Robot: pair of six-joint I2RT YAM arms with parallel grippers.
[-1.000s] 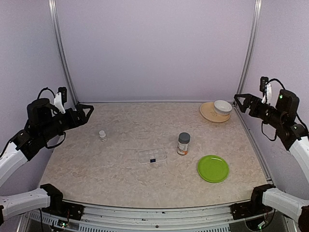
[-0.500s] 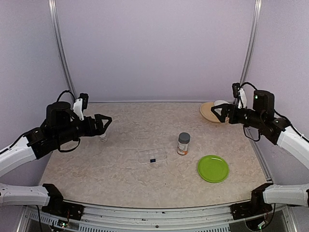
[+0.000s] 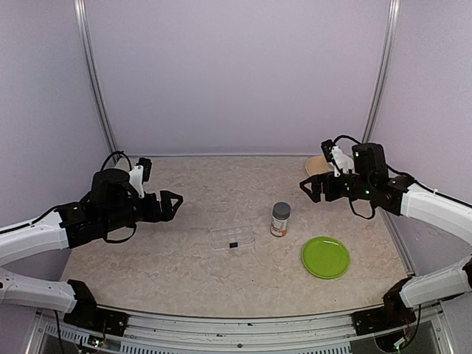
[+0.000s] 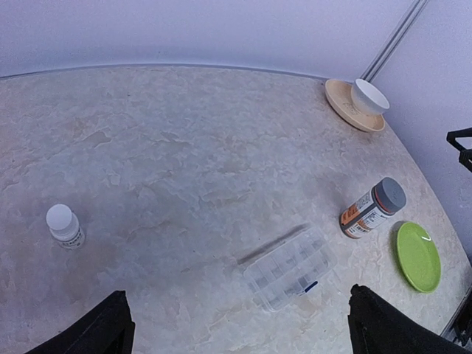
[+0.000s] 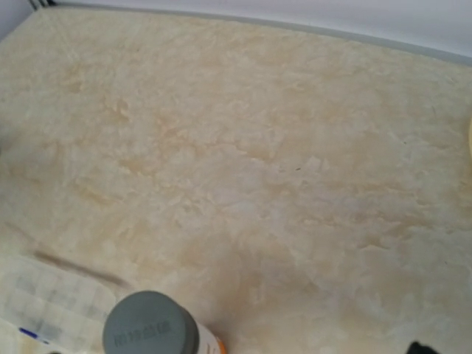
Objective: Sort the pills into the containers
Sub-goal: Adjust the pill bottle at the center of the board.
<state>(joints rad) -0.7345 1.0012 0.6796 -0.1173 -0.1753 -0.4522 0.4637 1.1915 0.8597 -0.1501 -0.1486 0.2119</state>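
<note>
The clear pill box (image 3: 232,238) lies flat at the table's middle, with a small dark blue mark on its near edge. It also shows in the left wrist view (image 4: 290,268) and in the right wrist view (image 5: 44,306). An orange pill bottle with a grey cap (image 3: 280,219) stands just right of it. A small white bottle (image 4: 64,226) stands at the left; the left arm hides it from the top view. My left gripper (image 3: 175,206) is open and empty, in the air left of the box. My right gripper (image 3: 310,189) is open and empty, above and behind the orange bottle. No loose pills show.
A round green plate (image 3: 325,257) lies at the front right. A white bowl (image 4: 369,96) sits on a tan plate (image 4: 346,110) at the back right corner. Metal posts and purple walls close in the table.
Both arms have swung in from the side walls toward the table's middle. The left arm now covers the white bottle in the top view. No object has moved.
</note>
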